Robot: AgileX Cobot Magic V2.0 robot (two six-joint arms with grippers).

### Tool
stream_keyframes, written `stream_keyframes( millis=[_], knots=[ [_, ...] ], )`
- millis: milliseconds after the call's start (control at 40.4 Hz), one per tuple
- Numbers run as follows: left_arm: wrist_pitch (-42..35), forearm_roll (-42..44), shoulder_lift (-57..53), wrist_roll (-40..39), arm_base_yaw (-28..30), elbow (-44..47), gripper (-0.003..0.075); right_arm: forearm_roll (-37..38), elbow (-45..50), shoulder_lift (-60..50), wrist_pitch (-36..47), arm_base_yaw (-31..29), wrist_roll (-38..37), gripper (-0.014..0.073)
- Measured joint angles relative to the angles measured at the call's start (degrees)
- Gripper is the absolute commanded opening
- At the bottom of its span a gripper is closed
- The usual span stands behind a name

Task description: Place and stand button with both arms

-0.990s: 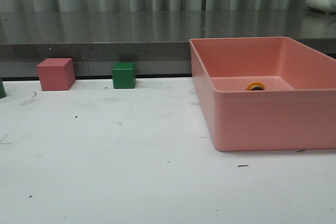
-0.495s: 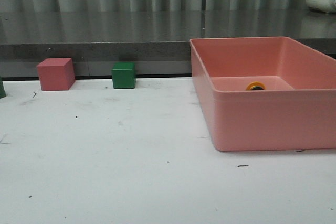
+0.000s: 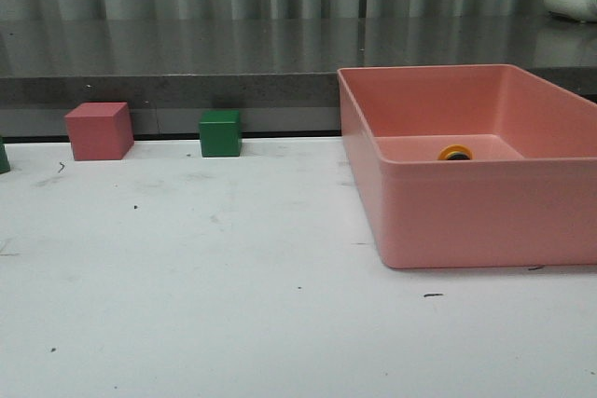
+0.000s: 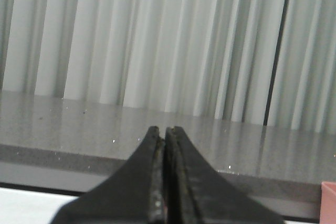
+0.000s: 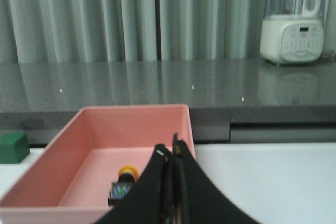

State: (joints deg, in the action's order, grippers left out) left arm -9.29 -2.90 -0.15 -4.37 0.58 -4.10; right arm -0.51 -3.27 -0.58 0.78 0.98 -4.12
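Reaching for the button (image 5: 124, 182) comes first: it lies tipped inside the pink bin (image 5: 68, 145), just ahead of the right tool (image 5: 171, 153). Both tools, left tool (image 4: 163, 132) included, sit pressed closed, empty; open wide before descending.

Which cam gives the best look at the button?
Right wrist view: the button lies inside the pink bin, with yellow cap and base block visible. The front view shows only the cap top over the bin wall. The left wrist view misses it.
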Motion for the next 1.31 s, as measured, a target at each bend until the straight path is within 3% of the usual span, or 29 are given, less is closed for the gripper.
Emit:
stream_keyframes(
  millis=[124,322,520,619,743,842,916,990,1089,1312],
  knots=[
    [6.61,0.00,1.75,0.00,0.00,-8.15,-0.0020,0.00,-9.90,1.20,-6.34,0.00,0.00,-0.0059],
    [20.60,0.00,15.94,0.00,0.00,-17.97,-0.0020,0.00,-23.84,15.84,-20.26,0.00,0.00,-0.0059],
    [24.76,0.00,25.76,0.00,0.00,-21.57,-0.0020,0.00,-28.53,26.01,-25.68,0.00,0.00,-0.0048],
    [24.76,0.00,27.00,0.00,0.00,-21.72,-0.0014,0.00,-28.66,27.35,-26.21,0.00,0.00,0.0048],
    [24.76,0.00,27.21,0.00,0.00,-21.83,0.0123,0.00,-28.66,27.35,-26.34,0.00,0.00,0.0286],
    [24.76,0.00,27.21,0.00,0.00,-21.83,0.0365,0.00,-28.66,27.35,-26.34,0.00,0.00,0.0491],
    [24.76,0.00,27.21,0.00,0.00,-21.83,0.0552,0.00,-28.66,27.35,-26.05,0.00,0.00,0.0567],
    [24.76,0.00,27.21,0.00,0.00,-21.83,0.0666,0.00,-28.66,27.35,-25.25,0.00,0.00,0.0592],
    [24.76,0.00,27.21,0.00,0.00,-21.83,0.0687,0.00,-28.66,27.35,-23.69,0.00,0.00,0.0593],
    [24.76,0.00,27.21,0.00,0.00,-21.83,0.0628,0.00,-31.74,35.96,-21.43,0.00,0.00,0.0593]
  ],
)
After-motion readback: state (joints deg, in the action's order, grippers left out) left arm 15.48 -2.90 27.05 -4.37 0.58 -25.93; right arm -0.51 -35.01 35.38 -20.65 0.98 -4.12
